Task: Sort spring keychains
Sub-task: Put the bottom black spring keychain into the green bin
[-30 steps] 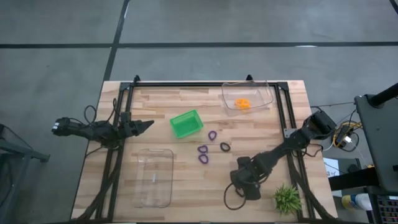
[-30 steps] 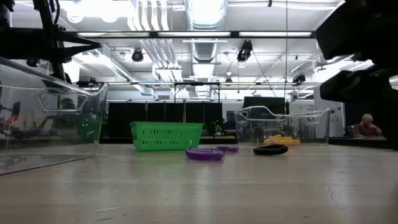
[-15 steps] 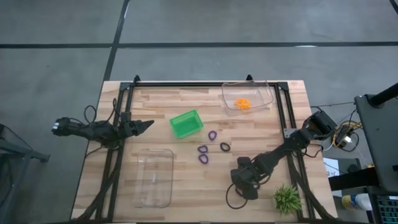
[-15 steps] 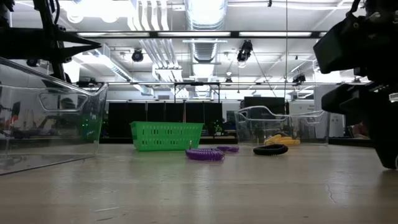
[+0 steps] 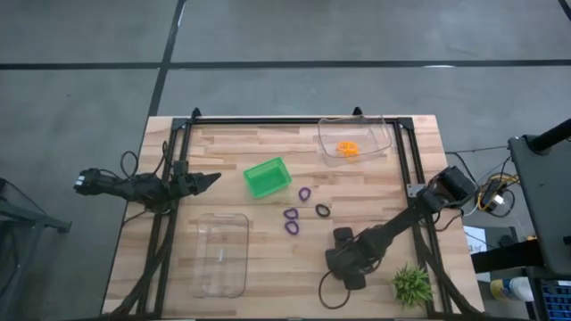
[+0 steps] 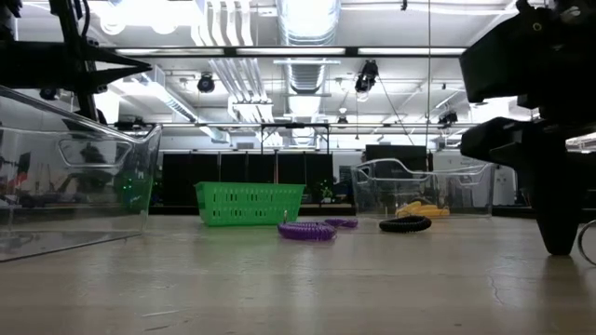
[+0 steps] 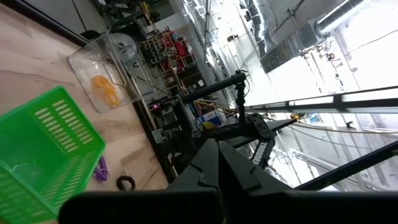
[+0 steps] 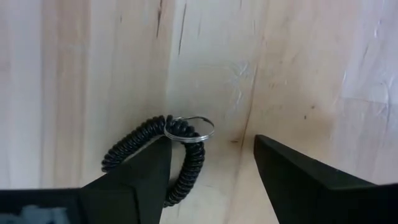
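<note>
**Where things lie on the desk**

On the desk (image 5: 223, 143), the basket (image 5: 268, 176) stands near the middle. Behind it and to the right is a clear bin (image 5: 355, 136) with some keychains (image 5: 347, 148) in it. A second clear bin (image 5: 220, 253) lies in front of the basket, toward the left. Between the basket and the right hand (image 5: 348, 272) lie four keychains (image 5: 305, 210) close together. One more keychain (image 8: 163, 158) lies on the desk under the right hand, with the left finger over it. The small plant (image 5: 412, 284) stands at the front right corner, just beside that hand. The left hand (image 5: 207, 179) hangs left of the basket.
</note>
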